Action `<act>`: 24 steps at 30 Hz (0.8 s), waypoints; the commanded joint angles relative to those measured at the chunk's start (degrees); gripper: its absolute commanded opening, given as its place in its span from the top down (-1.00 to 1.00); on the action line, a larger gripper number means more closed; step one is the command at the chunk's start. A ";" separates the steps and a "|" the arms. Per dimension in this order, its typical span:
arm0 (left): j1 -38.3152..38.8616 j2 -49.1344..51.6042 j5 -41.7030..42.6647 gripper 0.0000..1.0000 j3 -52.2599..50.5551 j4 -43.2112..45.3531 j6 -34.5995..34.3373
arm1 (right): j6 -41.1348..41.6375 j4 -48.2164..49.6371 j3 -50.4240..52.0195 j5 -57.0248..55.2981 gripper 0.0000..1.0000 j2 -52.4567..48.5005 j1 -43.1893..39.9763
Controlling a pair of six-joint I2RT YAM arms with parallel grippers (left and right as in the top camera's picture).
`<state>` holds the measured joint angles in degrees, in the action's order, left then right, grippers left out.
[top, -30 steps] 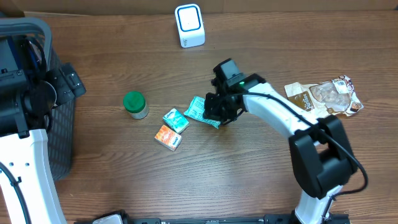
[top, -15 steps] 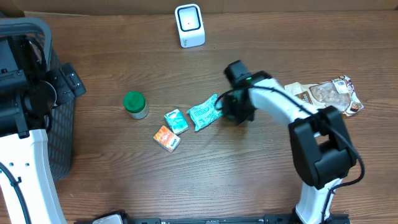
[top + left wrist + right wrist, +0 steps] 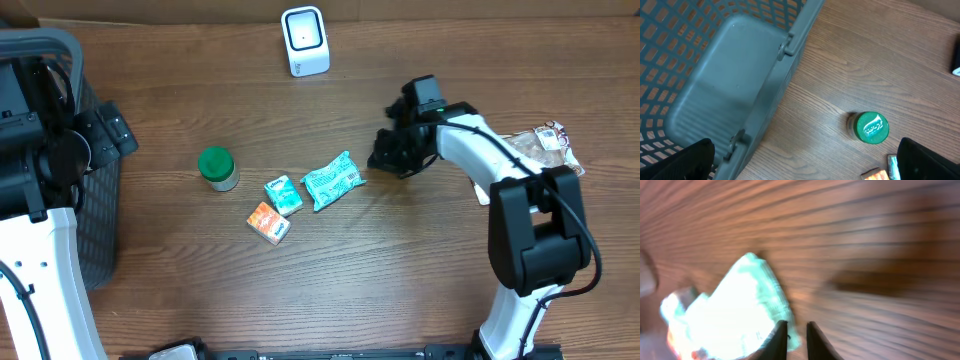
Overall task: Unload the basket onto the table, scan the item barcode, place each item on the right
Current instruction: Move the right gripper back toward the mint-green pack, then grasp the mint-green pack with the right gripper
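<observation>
A teal packet (image 3: 333,181) lies flat on the wooden table, left of my right gripper (image 3: 388,153). The two are apart, with bare wood between them. In the right wrist view the packet (image 3: 730,310) is a bright blur at lower left, and the right gripper (image 3: 794,324) has its fingers nearly together with nothing between them. The white scanner (image 3: 305,40) stands at the back edge. My left gripper (image 3: 108,132) hangs at the far left beside the basket, and in the left wrist view the left gripper (image 3: 805,160) is wide open and empty.
A green-lidded jar (image 3: 216,166) (image 3: 870,127), a small teal box (image 3: 283,193) and an orange box (image 3: 269,222) sit left of the packet. A clear snack bag (image 3: 525,155) lies at the right. A grey basket (image 3: 62,42) (image 3: 730,75) stands at the left edge.
My right gripper, which was over the teal packet, has pulled away to the right and back. The packet has turned and shifted slightly right, and now lies free.
</observation>
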<state>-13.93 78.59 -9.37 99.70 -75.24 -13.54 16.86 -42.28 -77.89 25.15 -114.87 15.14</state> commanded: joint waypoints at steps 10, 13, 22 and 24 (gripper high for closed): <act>-0.26 -0.46 0.22 -0.99 0.63 0.07 -0.59 | 2.97 -3.82 -5.53 -5.55 0.92 1.38 5.88; -0.26 -0.46 0.22 -0.99 0.63 0.07 -0.59 | 2.60 -3.76 -7.08 -5.11 0.92 2.60 8.09; -0.26 -0.46 0.22 -0.99 0.63 0.07 -0.59 | 8.37 8.52 -7.43 -15.30 0.92 -0.98 17.94; -0.26 -0.39 0.22 -0.99 0.63 0.07 -0.59 | 10.62 10.47 -7.43 -18.25 0.92 -2.93 19.78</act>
<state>-13.93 78.59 -9.37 99.70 -75.26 -13.54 23.11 -33.19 -84.03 14.00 -114.91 33.04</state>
